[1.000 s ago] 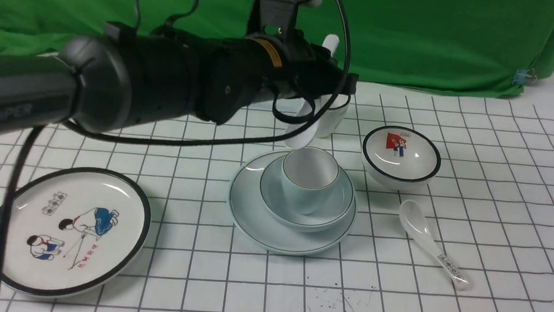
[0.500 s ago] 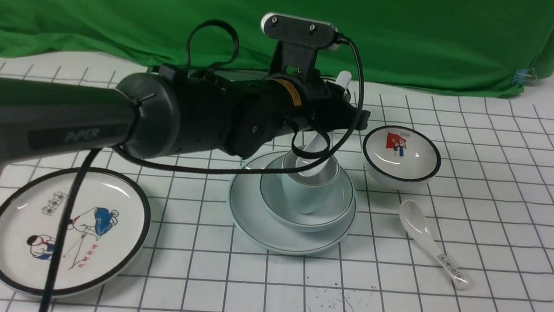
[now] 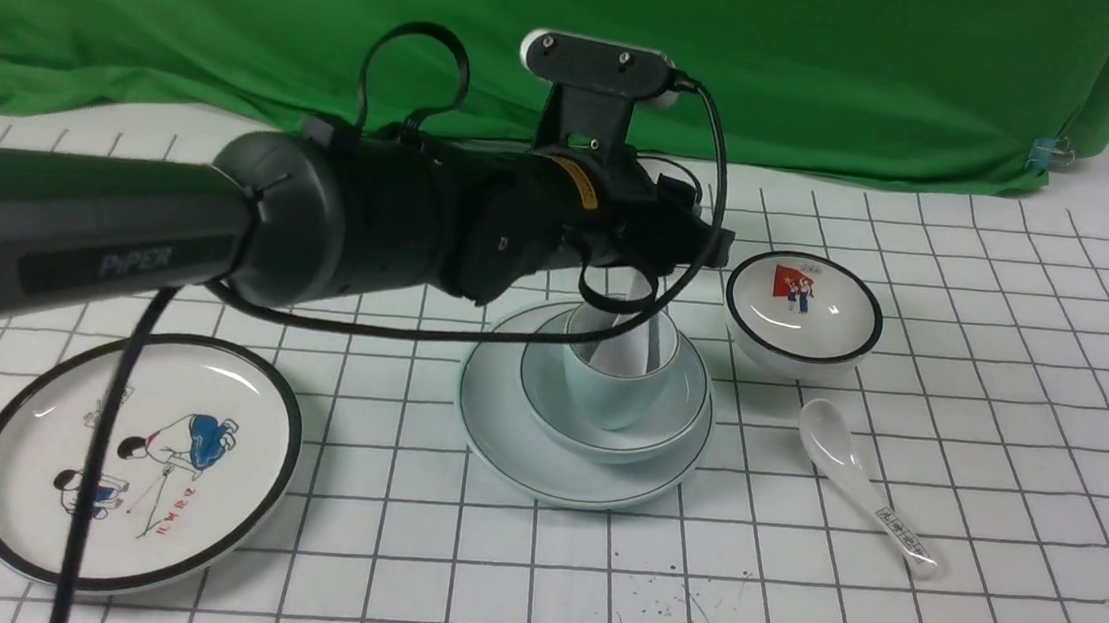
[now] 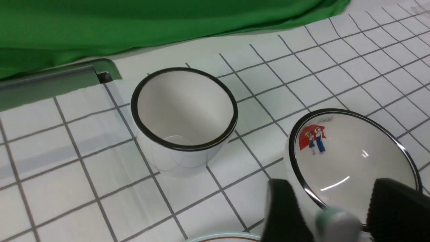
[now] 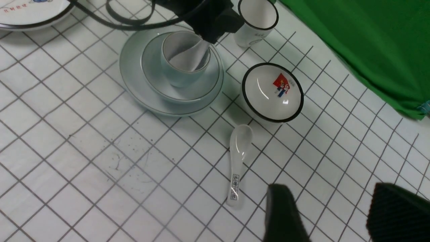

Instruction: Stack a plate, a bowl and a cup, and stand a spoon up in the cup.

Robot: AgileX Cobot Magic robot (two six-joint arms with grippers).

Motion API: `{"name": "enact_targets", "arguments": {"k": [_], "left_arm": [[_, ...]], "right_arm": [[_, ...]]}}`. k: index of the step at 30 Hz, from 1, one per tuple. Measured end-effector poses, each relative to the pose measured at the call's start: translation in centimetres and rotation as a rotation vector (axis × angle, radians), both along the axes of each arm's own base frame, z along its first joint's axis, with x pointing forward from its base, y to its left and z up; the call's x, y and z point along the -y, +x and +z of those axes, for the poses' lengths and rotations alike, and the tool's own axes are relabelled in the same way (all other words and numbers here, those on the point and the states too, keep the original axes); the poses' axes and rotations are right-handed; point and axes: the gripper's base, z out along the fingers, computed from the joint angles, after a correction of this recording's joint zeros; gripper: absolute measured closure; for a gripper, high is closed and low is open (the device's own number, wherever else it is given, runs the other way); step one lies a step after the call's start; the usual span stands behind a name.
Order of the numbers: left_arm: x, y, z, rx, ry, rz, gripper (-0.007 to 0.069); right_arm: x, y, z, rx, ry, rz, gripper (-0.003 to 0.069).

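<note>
- The plate (image 3: pixel 503 438) sits near the middle of the table (image 3: pixel 992 591).
- The bowl (image 3: pixel 649 430) sits in the plate, and the cup (image 3: pixel 607 396) stands in the bowl.
- The spoon (image 3: pixel 631 333) stands in the cup, scoop down. It tilts a little and its handle points up.
- The left gripper (image 4: pixel 336 201) hangs right over the cup. Its 2 fingers (image 4: pixel 285 208) are spread apart. The tip of the spoon handle is between them. I cannot tell if a finger touches it.
- The right gripper (image 5: pixel 332 195) is partly open and holds nothing. It is up over the table, at about 4 o'clock from the stack.
- A picture bowl (image 3: pixel 804 308) with a red flag sits at 2 o'clock from the stack, just beside it.
- A second spoon (image 3: pixel 852 473) with print on its handle lies flat at 4 o'clock from the stack.
- A picture plate (image 3: pixel 135 461) with a black rim lies at 8 o'clock, well apart.
- A white cup (image 4: pixel 183 114) with a black rim stands near the picture bowl.
- A green cloth (image 3: pixel 837 65) hangs at the back.
</note>
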Motion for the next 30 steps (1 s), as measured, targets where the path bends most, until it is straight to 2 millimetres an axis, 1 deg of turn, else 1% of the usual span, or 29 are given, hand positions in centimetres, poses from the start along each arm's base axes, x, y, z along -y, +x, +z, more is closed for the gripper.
{"name": "enact_targets", "arguments": {"k": [2, 3, 4, 6, 8, 9, 10, 11, 12, 13, 14, 15, 16, 17, 18, 19, 20, 21, 22, 24, 25, 26, 28, 29, 30], "left_arm": [[-0.4, -0.7, 1.5, -0.003, 0.019, -0.014, 0.0218], [-0.7, -1.2, 2.5, -0.003, 0.026, -0.020, 0.0199], [-1.2, -2.2, 4.1, -0.014, 0.044, -0.031, 0.0177], [-2.2, -3.7, 6.2, -0.035, 0.098, -0.049, 0.0175], [-3.3, -5.3, 8.2, -0.044, 0.149, -0.060, 0.0199], [-4.1, -6.4, 9.4, -0.050, 0.182, -0.063, 0.0226], [-5.1, -7.7, 11.0, -0.045, 0.208, -0.063, 0.0270], [-5.7, -8.5, 11.5, -0.052, 0.234, -0.062, 0.0296], [-6.9, -10.2, 13.0, -0.037, 0.250, -0.057, 0.0363], [-7.1, -10.5, 13.0, -0.043, 0.259, -0.056, 0.0373], [-8.4, -12.4, 14.3, -0.025, 0.256, -0.050, 0.0447], [-9.2, -13.6, 14.4, -0.024, 0.259, -0.048, 0.0490], [-10.3, -15.3, 15.0, -0.001, 0.249, -0.042, 0.0552], [-11.2, -16.6, 14.8, 0.001, 0.252, -0.040, 0.0596], [-12.1, -18.0, 14.9, 0.016, 0.240, -0.036, 0.0625], [-12.5, -18.5, 14.4, 0.006, 0.241, -0.034, 0.0637], [-13.8, -20.7, 14.1, 0.018, 0.217, -0.022, 0.0653], [-14.0, -21.0, 13.7, 0.007, 0.219, -0.021, 0.0655], [-15.0, -22.6, 12.9, 0.006, 0.204, -0.014, 0.0659], [-16.5, -25.0, 11.5, 0.003, 0.172, 0.003, 0.0659], [-17.4, -26.6, 10.8, 0.013, 0.144, 0.013, 0.0659], [-17.6, -26.8, 10.6, 0.013, 0.141, 0.015, 0.0659], [-19.0, -29.2, 8.9, 0.027, 0.097, 0.029, 0.0659], [-19.4, -29.9, 8.5, 0.040, 0.085, 0.032, 0.0659], [-19.7, -30.4, 8.2, 0.048, 0.074, 0.035, 0.0659]], "right_arm": [[0.0, 0.0, 0.0, 0.000, 0.000, 0.000, 0.0274], [0.0, 0.0, 0.0, 0.000, 0.000, 0.000, 0.0274], [0.0, 0.0, 0.0, 0.000, 0.000, 0.000, 0.0274], [0.0, 0.0, 0.0, 0.004, 0.003, 0.000, 0.0274], [-0.1, 0.1, 0.1, 0.014, 0.010, 0.000, 0.0274], [-0.1, 0.1, 0.2, 0.024, 0.018, 0.000, 0.0281], [-0.2, 0.2, 0.3, 0.036, 0.028, -0.001, 0.0298], [-0.2, 0.3, 0.4, 0.047, 0.037, -0.002, 0.0323], [-0.3, 0.3, 0.5, 0.059, 0.049, -0.004, 0.0357], [-0.3, 0.4, 0.6, 0.063, 0.054, -0.005, 0.0372], [-0.3, 0.4, 0.7, 0.073, 0.070, -0.011, 0.0421], [-0.4, 0.5, 0.8, 0.080, 0.077, -0.012, 0.0452], [-0.4, 0.5, 0.8, 0.085, 0.087, -0.015, 0.0496], [-0.4, 0.5, 0.9, 0.088, 0.097, -0.018, 0.0535], [-0.5, 0.6, 0.9, 0.091, 0.106, -0.018, 0.0562], [-0.5, 0.6, 0.9, 0.093, 0.111, -0.018, 0.0572], [-0.5, 0.5, 1.1, 0.098, 0.127, -0.013, 0.0601], [-0.5, 0.4, 1.1, 0.100, 0.130, -0.012, 0.0603], [-0.6, 0.3, 1.1, 0.112, 0.151, -0.003, 0.0614], [-0.5, -0.2, 1.1, 0.149, 0.192, 0.012, 0.0616], [-0.3, -0.6, 1.0, 0.190, 0.230, 0.022, 0.0616], [-0.2, -0.8, 0.9, 0.196, 0.236, 0.024, 0.0616], [0.4, -2.1, 0.4, 0.274, 0.304, 0.041, 0.0616], [0.7, -2.5, 0.0, 0.306, 0.329, 0.046, 0.0616], [0.9, -3.0, 0.1, 0.336, 0.355, 0.051, 0.0616]]}}
